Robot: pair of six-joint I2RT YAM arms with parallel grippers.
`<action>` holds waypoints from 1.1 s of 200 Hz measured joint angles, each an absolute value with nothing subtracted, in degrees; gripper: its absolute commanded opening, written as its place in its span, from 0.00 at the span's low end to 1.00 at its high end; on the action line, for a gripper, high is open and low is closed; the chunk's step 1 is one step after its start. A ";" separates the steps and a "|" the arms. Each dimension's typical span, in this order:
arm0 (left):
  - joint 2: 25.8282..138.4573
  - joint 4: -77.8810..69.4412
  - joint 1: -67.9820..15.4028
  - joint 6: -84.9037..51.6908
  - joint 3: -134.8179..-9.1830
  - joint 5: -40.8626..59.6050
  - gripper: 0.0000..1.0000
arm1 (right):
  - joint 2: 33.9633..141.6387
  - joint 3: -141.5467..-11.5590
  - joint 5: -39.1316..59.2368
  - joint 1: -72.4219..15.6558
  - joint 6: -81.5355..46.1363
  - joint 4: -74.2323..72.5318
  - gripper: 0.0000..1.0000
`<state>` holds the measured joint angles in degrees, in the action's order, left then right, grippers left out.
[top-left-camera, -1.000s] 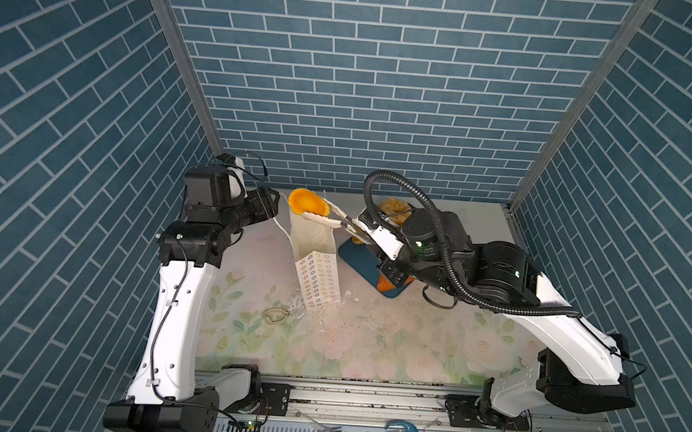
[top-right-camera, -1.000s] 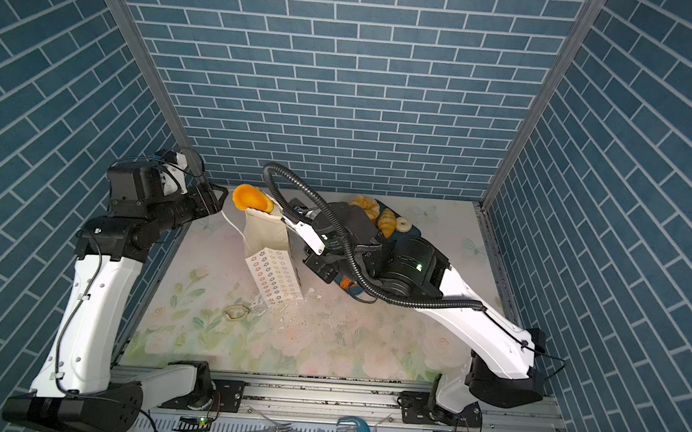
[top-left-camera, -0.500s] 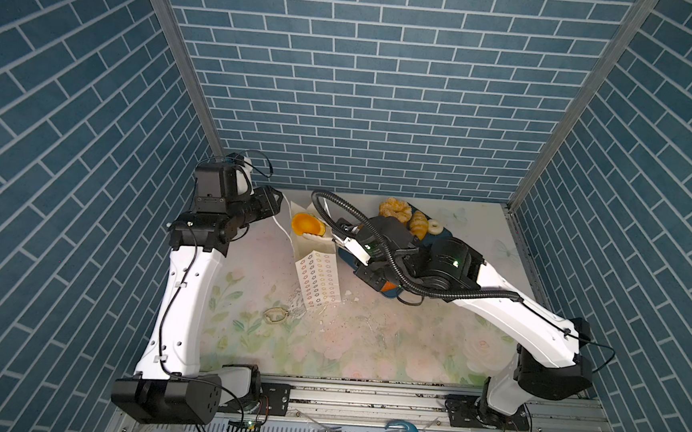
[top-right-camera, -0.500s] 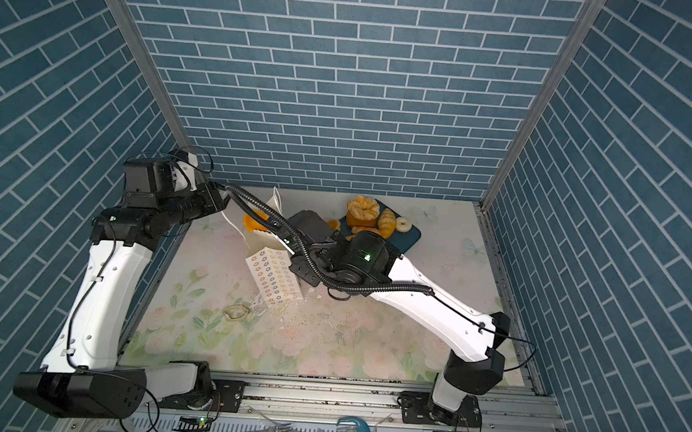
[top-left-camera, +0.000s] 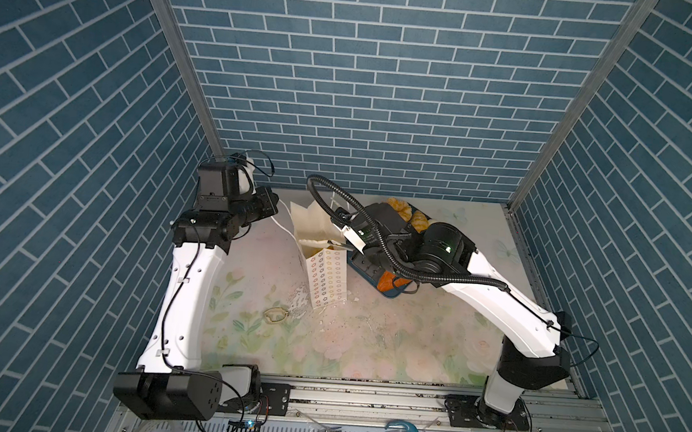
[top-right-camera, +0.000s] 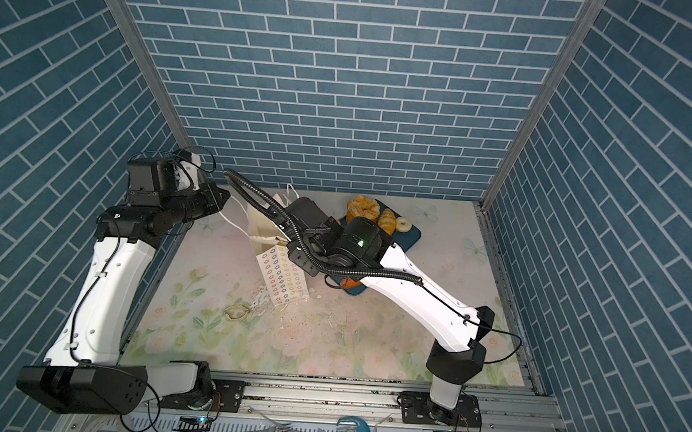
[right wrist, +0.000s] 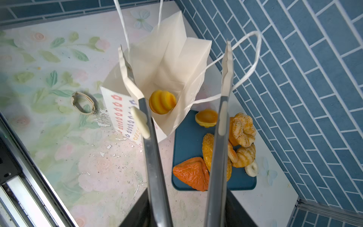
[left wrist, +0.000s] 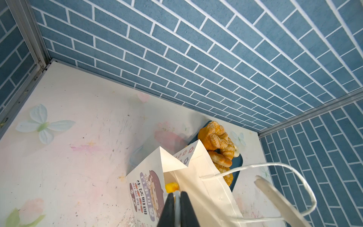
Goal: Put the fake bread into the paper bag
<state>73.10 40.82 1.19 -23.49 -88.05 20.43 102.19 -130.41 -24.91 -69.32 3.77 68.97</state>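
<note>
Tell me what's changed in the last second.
The right end effector lowered the round orange bun into the paper bag and opened; the bun now lies inside. The left end effector closed on the bag's white edge or handle. The tray and the other pastries stayed put, the bag upright.

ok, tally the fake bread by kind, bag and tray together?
Round buns: 2
Croissant: 1
Oval loaf: 1
Orange triangle: 1
Sugared cake: 1
Small roll: 1
White ring: 1
Total: 8
</note>
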 measured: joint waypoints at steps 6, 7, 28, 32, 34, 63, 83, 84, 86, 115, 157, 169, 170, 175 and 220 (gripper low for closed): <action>73.10 40.80 1.19 -23.53 -88.05 20.32 0.06 | 102.19 -131.04 -24.88 -69.32 3.90 68.93 0.50; 73.10 40.80 1.19 -23.57 -88.03 20.29 0.06 | 102.19 -131.22 -24.86 -69.30 3.90 68.86 0.50; 73.08 40.51 1.19 -23.79 -87.70 19.99 0.03 | 101.69 -132.46 -24.34 -69.06 3.92 67.51 0.49; 73.08 40.38 1.19 -23.86 -87.55 19.90 0.03 | 101.51 -132.46 -24.12 -69.04 3.92 67.16 0.48; 73.08 40.27 1.19 -23.86 -87.46 19.84 0.03 | 101.34 -132.49 -23.97 -68.97 3.92 66.96 0.48; 73.08 39.92 1.19 -24.12 -87.07 19.55 0.02 | 99.24 -132.49 -22.28 -67.40 3.64 64.40 0.46; 73.08 39.94 1.19 -24.14 -87.07 19.46 0.01 | 96.77 -131.79 -21.30 -65.06 2.46 62.13 0.45; 73.08 39.94 1.19 -24.14 -87.07 19.44 0.01 | 96.55 -131.59 -21.10 -64.84 2.28 61.93 0.45; 73.08 39.94 1.19 -24.14 -87.07 19.44 0.01 | 96.20 -131.37 -21.02 -64.55 2.09 61.65 0.45; 73.08 39.94 1.19 -24.12 -87.07 19.29 0.01 | 91.59 -128.03 -18.65 -58.87 -1.91 59.27 0.45; 72.97 40.01 1.19 -24.08 -87.07 19.09 0.00 | 90.89 -124.40 -15.75 -48.47 -11.35 59.51 0.44; 72.86 40.03 1.19 -24.08 -87.07 19.09 0.00 | 91.81 -122.50 -14.02 -45.71 -14.09 59.77 0.44; 72.86 40.03 1.19 -24.05 -87.07 19.09 0.00 | 91.85 -122.39 -13.96 -45.56 -14.22 59.77 0.44; 72.75 40.03 1.19 -24.08 -87.07 19.09 0.00 | 92.44 -121.43 -12.97 -44.40 -15.40 59.81 0.44; 71.79 40.97 1.19 -24.05 -87.07 18.65 0.00 | 98.96 -113.19 -4.73 -39.64 -21.06 58.65 0.43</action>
